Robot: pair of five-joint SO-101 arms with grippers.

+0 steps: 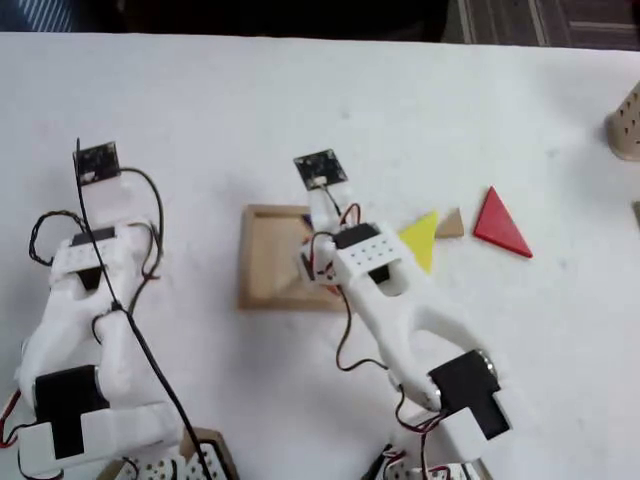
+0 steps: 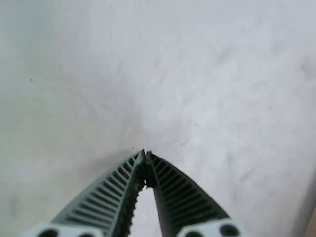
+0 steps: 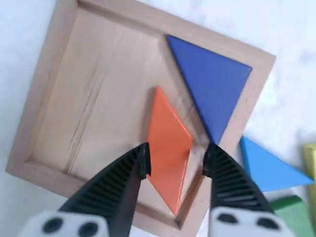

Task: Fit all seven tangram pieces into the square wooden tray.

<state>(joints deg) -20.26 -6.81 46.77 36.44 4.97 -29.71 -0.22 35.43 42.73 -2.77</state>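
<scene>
1. Broadly, the white table (image 1: 300,110) carries everything. The square wooden tray (image 3: 40,94) lies near its middle, under the right arm's wrist.
2. Inside the tray, the dark blue triangle (image 3: 210,84) is the biggest piece. It lies flat in one corner, against the wall.
3. Out on the table, well apart from the tray, lies the red triangle (image 1: 500,225). The yellow triangle (image 1: 422,238) is nearer, beside the right arm.
4. The orange parallelogram (image 3: 168,133) lies in the tray just beside the dark blue triangle's long edge, with one tip close to the tray wall.
5. The right gripper (image 3: 176,153) hangs over it with its jaws spread, one on either side. One fingertip is at the piece's edge and the other stands off it, so nothing is clamped.
6. The left gripper (image 2: 145,158) is closed and empty over bare table, away from the pieces.
7. Just outside the tray are the light blue triangle (image 3: 266,165) and a green piece (image 3: 291,207). A small tan piece (image 1: 450,222) sits between yellow and red.
8. By my reading, the step in hand is seating the parallelogram, with two of seven pieces in. Next it likely needs a nudge flush against the blue edge, and then the light blue triangle is the nearest piece to fetch.
</scene>
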